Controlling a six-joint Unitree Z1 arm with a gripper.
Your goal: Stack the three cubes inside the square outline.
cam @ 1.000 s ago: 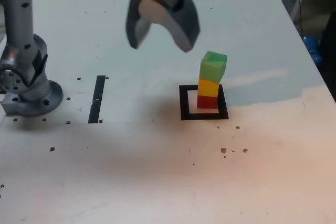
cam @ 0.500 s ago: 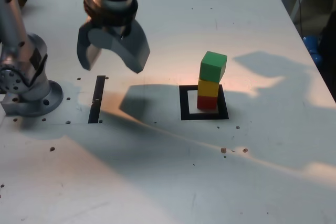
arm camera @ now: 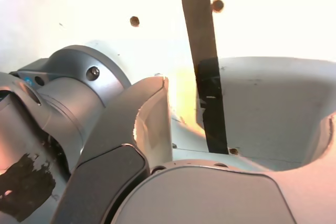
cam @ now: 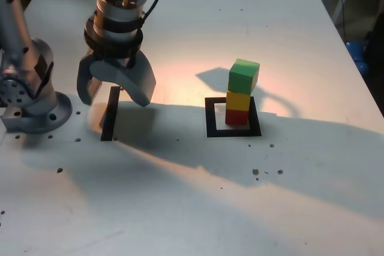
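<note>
Grey gripper wide open, empty

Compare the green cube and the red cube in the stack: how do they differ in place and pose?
The green cube is on top of the stack; the red cube is at the bottom, on the white middle of the square outline, under the yellow cube. The green cube is turned a little and overhangs toward the exterior view's right; the red cube sits squarer to the outline. Both look equal in size, and the open gripper touches neither.
</note>
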